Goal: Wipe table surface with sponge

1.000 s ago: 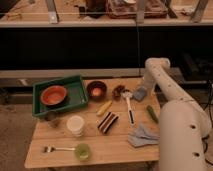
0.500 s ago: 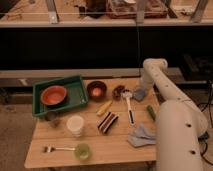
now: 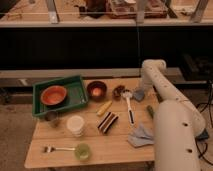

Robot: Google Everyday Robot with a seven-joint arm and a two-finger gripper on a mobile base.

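**Entry: wiping of the surface, opening stage**

**Surface** (image 3: 60,137): light tan planks, long and rectangular, carrying everything listed below. No wiped strip can be told apart from the rest, so it is judged not yet wiped.

**Sponge** (image 3: 137,95): small blue-grey block lying on the wood towards the far right of the surface, just beside the bowl end of the white-handled spoon (image 3: 129,109). It does not appear to be lifted.

**Pincer** (image 3: 141,89): at the end of the white arm (image 3: 172,107), which rises from the lower right, bends near the far edge and comes down at the sponge. It sits at or directly over the sponge and appears to touch it. Whether it is released or clenched cannot be told, so no grasp is confirmed.

**Other goods**
- green tray (image 3: 75,95) at far left, holding an orange bowl (image 3: 53,95)
- dark bowl (image 3: 96,90) beside the tray
- yellow oblong item (image 3: 104,107) and striped item (image 3: 107,121) at mid-surface
- white cup (image 3: 76,125), green cup (image 3: 82,151) and fork (image 3: 52,148) at near left
- blue-grey cloth (image 3: 141,135) with pointed corners, near right, well apart from the sponge

**Progress (judgement)**
- Done: the reach to the sponge.
- Left: securing the hold, pressing the sponge to the planks, and every wiping stroke.
- The strokes will have to thread between the goods.
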